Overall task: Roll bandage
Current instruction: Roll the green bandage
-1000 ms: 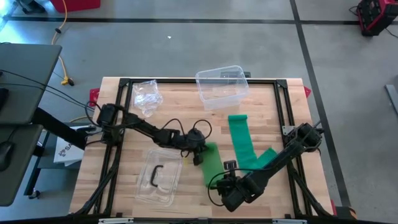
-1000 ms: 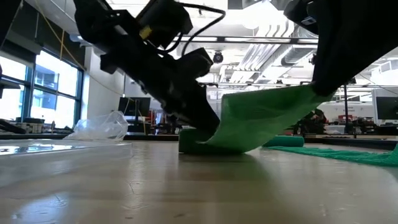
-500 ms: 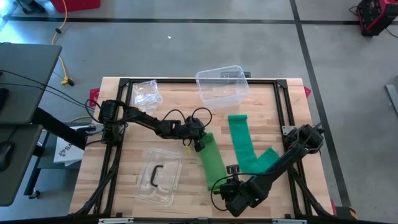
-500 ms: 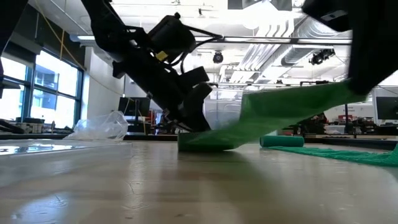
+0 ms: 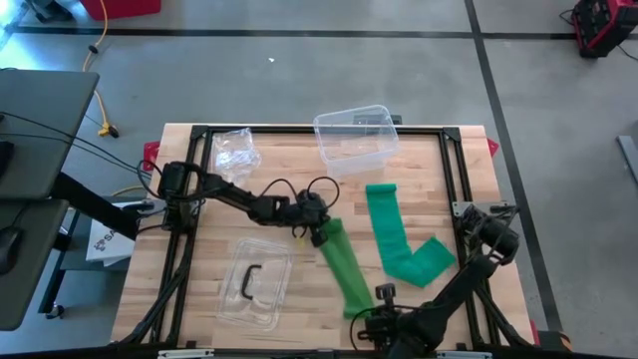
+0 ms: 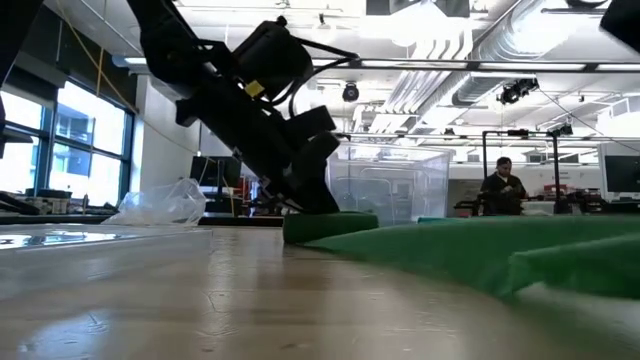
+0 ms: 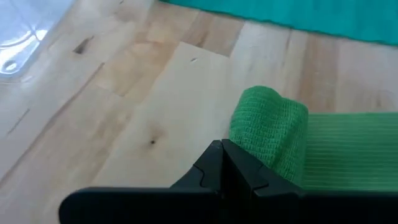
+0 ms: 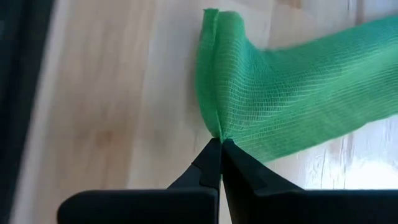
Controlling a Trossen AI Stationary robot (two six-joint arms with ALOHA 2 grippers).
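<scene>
The green bandage point(image 5: 347, 261) lies stretched across the desk point(image 5: 199, 269). Left pincer point(image 5: 317, 230) is closed at its rolled end; right pincer point(image 8: 221, 144) is closed, pinching the free end – excess tension there could tear it free or unroll the end

You had a wooden table point(image 5: 199, 299) under it all. At its far edge sat a clear plastic bin point(image 5: 356, 138), upright and open, and well to one side of it a crumpled clear plastic bag point(image 5: 235, 150). Nearer the front lay a clear lid point(image 5: 254, 281) with a dark handle, flat on the wood. Across the room behind, a person point(image 6: 502, 184) stood by the benches.
</scene>
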